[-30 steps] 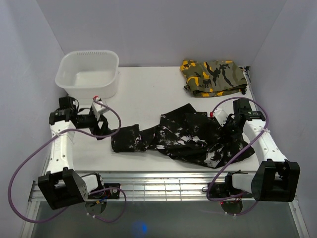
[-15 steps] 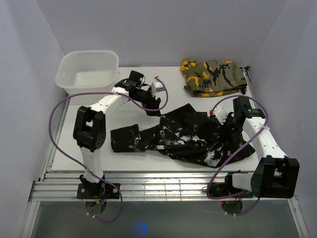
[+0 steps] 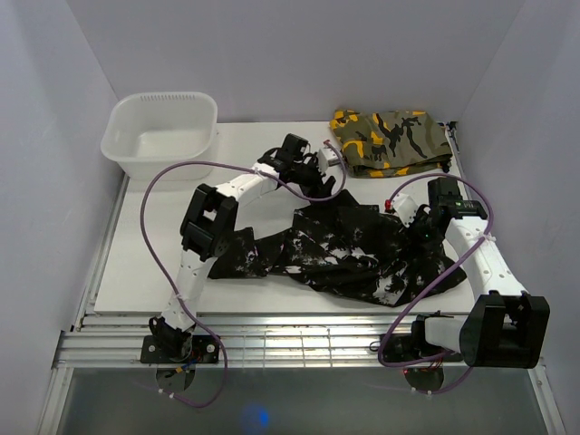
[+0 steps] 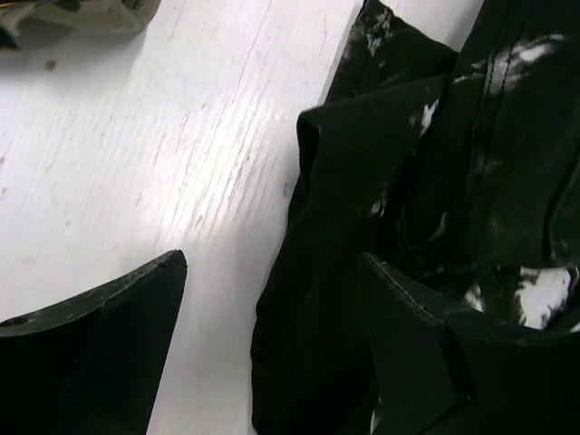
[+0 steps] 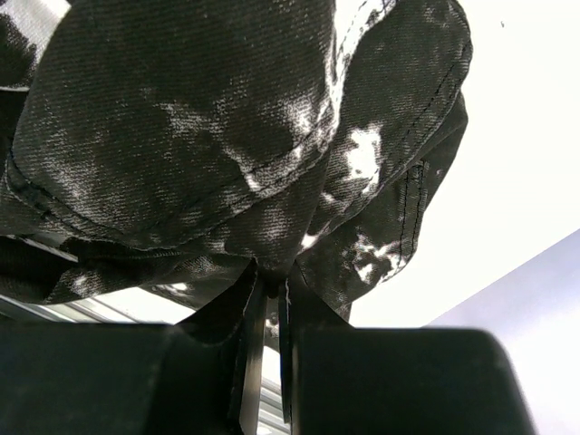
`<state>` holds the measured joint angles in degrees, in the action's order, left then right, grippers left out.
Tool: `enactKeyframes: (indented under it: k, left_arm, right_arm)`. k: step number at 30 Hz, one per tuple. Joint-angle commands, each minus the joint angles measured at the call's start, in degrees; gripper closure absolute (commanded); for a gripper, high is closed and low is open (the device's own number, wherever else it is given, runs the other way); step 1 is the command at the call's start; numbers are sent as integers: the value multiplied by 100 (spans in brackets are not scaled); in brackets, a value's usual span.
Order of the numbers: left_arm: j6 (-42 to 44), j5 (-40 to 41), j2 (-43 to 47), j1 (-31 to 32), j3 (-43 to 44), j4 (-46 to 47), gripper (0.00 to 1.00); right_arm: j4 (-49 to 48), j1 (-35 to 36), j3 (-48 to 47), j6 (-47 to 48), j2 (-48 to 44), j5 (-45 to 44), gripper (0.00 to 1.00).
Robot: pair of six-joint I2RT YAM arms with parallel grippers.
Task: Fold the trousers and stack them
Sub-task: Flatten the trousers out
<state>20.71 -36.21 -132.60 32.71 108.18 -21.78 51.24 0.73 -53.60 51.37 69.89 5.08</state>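
**Left pincer (image 3: 319,186) wide over the trousers (image 3: 344,254), right pincer (image 3: 419,231) clamped**

Within the last second I have watched the left arm swing from the lower left of the top view, past the white basin (image 3: 163,96), to the upper centre. Its jaws now hang spread above the trousers' upper edge. On its wrist view one finger (image 4: 100,326) sits over bare table (image 3: 154,263) and the other over black cloth. The right pincer has not moved and stays pinched shut on a fold at the right of the heap. I judge that spreading can begin once the left closes.

The trousers lie crumpled across the middle of the table, black with white splotches. One leg trails left, and nothing is flat or folded yet.
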Motion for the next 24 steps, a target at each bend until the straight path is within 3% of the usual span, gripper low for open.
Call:
enactKeyframes:
  k: [1, 3, 5, 10, 12, 20, 24]
  left_arm:
    - [-190, -175, -213, 16, 282, 420, 13]
    - [-199, -605, -336, 42, 335, 481, 13]
    - [-242, -756, -381, 69, 344, 491, 26]
    - [-576, -599, 99, -132, -66, 332, 73]
    - [-857, -354, 583, -482, -515, 446, 100]
    - [-1148, 1132, 3984, -2118, -3089, 271, 100]
    - [-1069, 1791, 5398, -3109, -3601, -307, 100]
  right_arm:
    - [-62, 6, -194, -92, -160, 72, 92]
    - [-79, 6, -220, -171, -151, 37, 92]
    - [-106, 6, -238, -250, -133, -33, 92]
    - [-395, 6, -115, -444, -264, -314, 92]
    - [-667, 6, -2, -488, -361, -446, 92]
    - [-1310, 6, 368, -874, -687, -912, 92]
    - [-1406, 6, 614, -927, -783, -956, 92]
